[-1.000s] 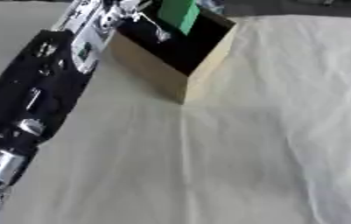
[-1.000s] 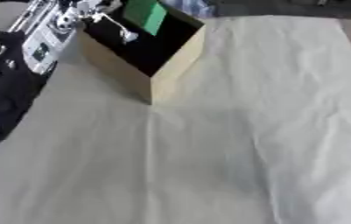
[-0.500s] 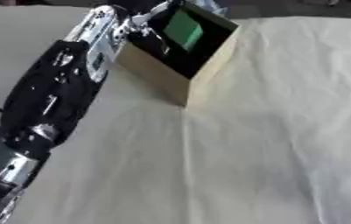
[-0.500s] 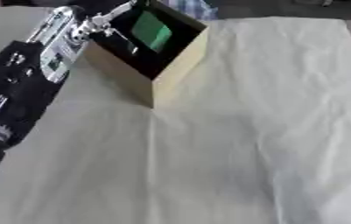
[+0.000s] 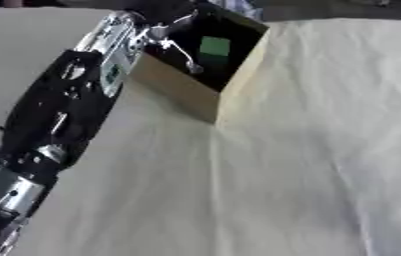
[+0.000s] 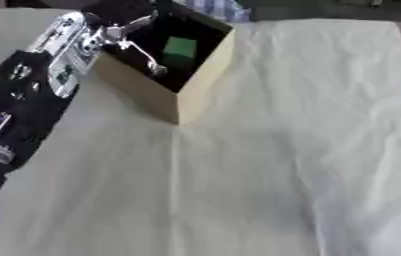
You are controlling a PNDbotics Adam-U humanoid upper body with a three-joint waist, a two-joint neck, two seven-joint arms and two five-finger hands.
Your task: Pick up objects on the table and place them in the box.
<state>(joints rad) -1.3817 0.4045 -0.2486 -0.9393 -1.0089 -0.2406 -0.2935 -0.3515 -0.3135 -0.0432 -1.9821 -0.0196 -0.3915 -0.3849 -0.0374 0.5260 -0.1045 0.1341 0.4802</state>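
Fingers [image 6: 138, 47] spread inside box [image 6: 199, 75]; empty

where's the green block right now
The small green block lies inside the open tan cardboard box at the upper left of both eye views, beside the fingers of the robot's left hand, which reaches into the box.

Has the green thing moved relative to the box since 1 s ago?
Yes. The green thing sat up at the box's top rim in the left hand; now it lies lower, inside the box, apart from the fingers.
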